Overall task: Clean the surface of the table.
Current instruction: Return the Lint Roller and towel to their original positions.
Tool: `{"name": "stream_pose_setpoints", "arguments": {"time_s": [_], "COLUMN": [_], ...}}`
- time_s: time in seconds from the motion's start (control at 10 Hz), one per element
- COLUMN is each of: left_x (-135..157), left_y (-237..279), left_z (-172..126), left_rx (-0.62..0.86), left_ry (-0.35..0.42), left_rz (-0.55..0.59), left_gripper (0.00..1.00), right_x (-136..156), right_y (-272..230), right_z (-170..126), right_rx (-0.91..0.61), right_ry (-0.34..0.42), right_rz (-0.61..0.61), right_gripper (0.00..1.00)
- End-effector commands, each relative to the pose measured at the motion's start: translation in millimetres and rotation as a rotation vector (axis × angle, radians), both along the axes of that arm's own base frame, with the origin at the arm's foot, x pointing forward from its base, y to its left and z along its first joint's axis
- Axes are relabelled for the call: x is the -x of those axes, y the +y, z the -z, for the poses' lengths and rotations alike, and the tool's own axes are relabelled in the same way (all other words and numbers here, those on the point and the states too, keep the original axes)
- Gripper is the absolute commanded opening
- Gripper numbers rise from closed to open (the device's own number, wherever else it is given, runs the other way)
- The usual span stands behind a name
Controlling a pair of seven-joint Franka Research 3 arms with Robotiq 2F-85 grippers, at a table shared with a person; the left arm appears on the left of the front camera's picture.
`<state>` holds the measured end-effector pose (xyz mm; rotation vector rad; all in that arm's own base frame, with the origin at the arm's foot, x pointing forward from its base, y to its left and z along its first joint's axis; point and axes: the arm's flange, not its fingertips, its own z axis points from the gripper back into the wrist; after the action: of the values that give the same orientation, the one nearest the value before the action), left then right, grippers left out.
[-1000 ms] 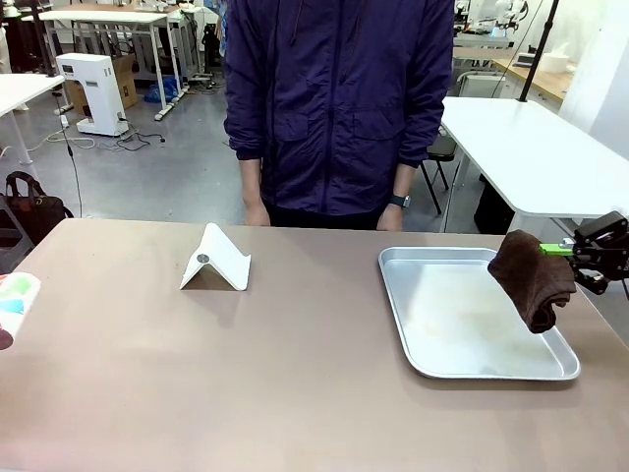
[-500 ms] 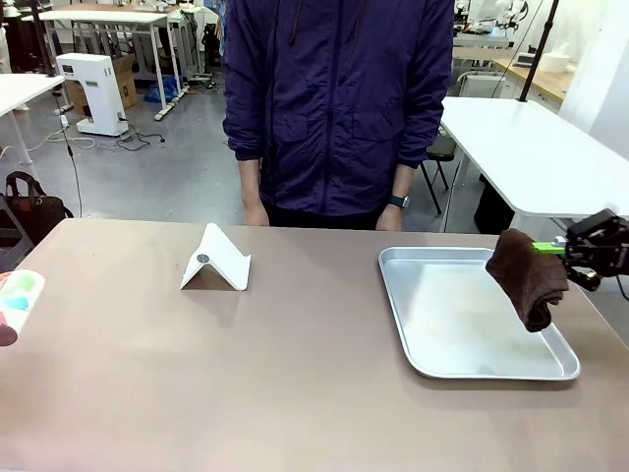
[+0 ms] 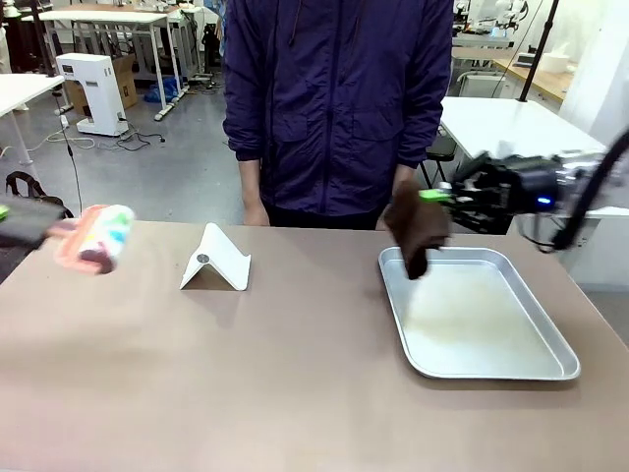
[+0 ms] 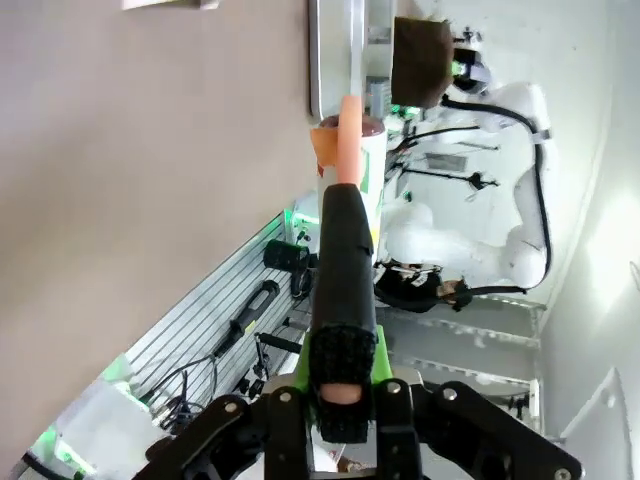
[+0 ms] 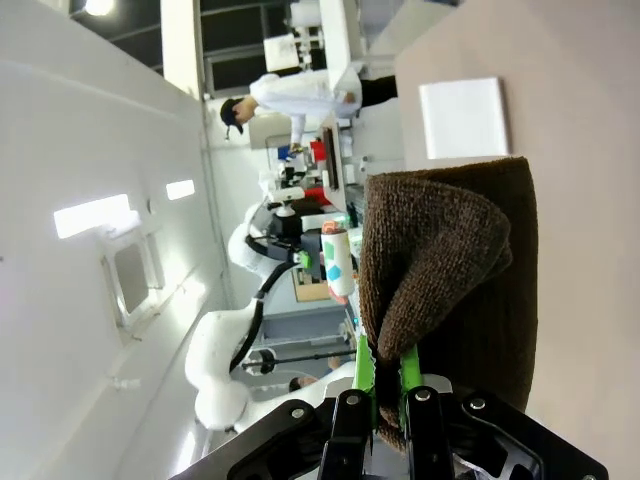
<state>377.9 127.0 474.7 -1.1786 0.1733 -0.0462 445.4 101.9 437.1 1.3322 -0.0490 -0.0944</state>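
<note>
The right gripper [image 3: 429, 196] is clamped on a brown cloth [image 3: 415, 228] above the silver tray [image 3: 491, 349]; the left gripper [image 3: 34, 222] grips a colourful roller over the bench [image 3: 246, 374]. No writing is legible.

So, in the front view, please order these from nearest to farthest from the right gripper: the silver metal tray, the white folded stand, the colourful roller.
1. The silver metal tray, just below the right gripper, which holds a dark brown cloth.
2. The white folded stand, left of the table's middle.
3. The colourful roller, far left, held up by the left gripper.
</note>
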Motion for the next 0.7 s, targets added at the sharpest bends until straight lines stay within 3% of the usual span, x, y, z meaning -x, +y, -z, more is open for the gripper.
{"name": "stream_pose_setpoints", "arguments": {"time_s": [0.0, 0.3, 0.6], "left_x": [-39.5, -91.4, -142.3], "left_y": [-65.2, -149.1, -213.0], "left_z": [-23.7, -49.4, -29.0], "left_rx": [-0.081, -0.317, -0.522], "left_ry": [0.032, 0.047, 0.098], "left_rz": [-0.052, 0.009, 0.039], "left_gripper": [0.22, 0.22, 0.22], "right_x": [-22.2, -21.7, -21.4], "right_y": [62.4, 140.4, 163.8], "right_z": [5.9, 34.3, 75.3], "right_rx": [0.075, 0.25, 0.437], "right_ry": [0.011, 0.06, 0.075], "right_rz": [0.05, 0.019, 0.066], "right_gripper": [0.11, 0.11, 0.11]}}
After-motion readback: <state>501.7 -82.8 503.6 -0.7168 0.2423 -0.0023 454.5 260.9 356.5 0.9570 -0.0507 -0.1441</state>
